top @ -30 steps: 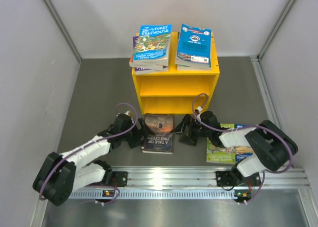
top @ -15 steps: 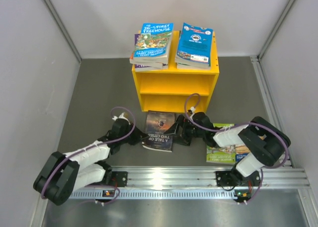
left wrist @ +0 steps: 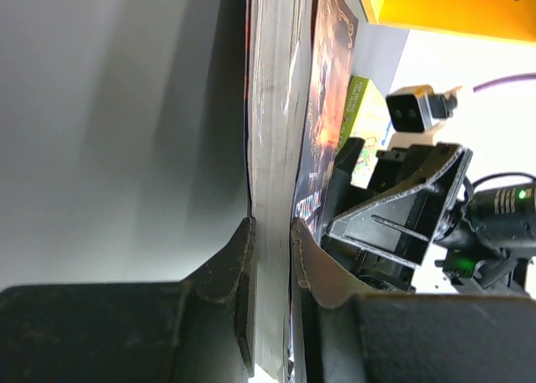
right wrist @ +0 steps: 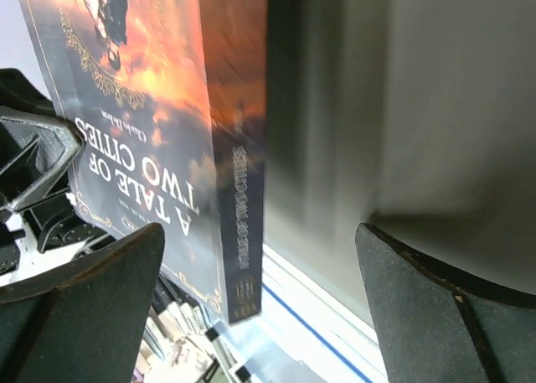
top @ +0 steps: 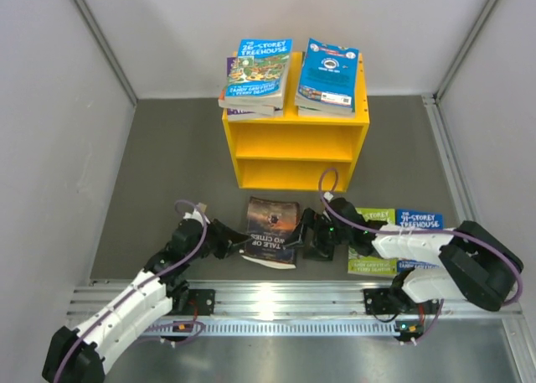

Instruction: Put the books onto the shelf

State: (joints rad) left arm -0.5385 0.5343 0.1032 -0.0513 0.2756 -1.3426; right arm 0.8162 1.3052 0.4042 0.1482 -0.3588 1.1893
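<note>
The left pincer holds the dark paperback (top: 272,230) up off the grey bench just in front of the shelf (top: 295,140). The book looks thick and fairly stiff, keeping its shape when held by one edge. The left pincer (left wrist: 272,232) is clamped on its page edge, and the right pincer (top: 308,232) stands wide apart beside its spine.

glossy paper cover on dark book (top: 271,230), matt grey tabletop (top: 167,165)
</note>
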